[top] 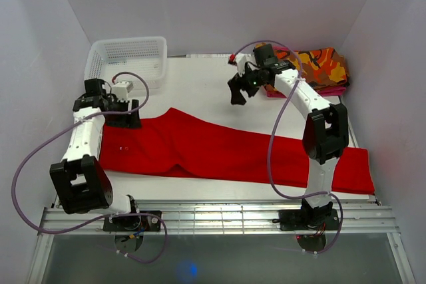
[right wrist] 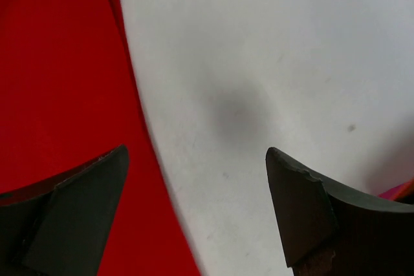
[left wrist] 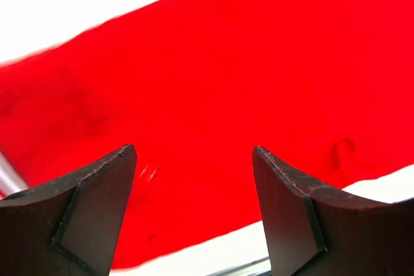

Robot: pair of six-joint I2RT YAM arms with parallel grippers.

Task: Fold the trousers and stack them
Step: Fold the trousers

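Note:
The red trousers (top: 219, 151) lie spread flat across the white table from the left edge to the front right. They fill most of the left wrist view (left wrist: 246, 82) and the left side of the right wrist view (right wrist: 58, 82). My left gripper (top: 125, 122) is open and empty at the trousers' far left corner, raised well above the cloth (left wrist: 194, 153). My right gripper (top: 237, 94) is open and empty, raised over bare table beyond the trousers' far edge (right wrist: 197, 153).
A white mesh basket (top: 128, 58) stands at the back left. A folded orange-red-yellow camouflage garment (top: 318, 68) lies at the back right on something pink. White walls close in the table on three sides. A metal rail (top: 219, 216) runs along the near edge.

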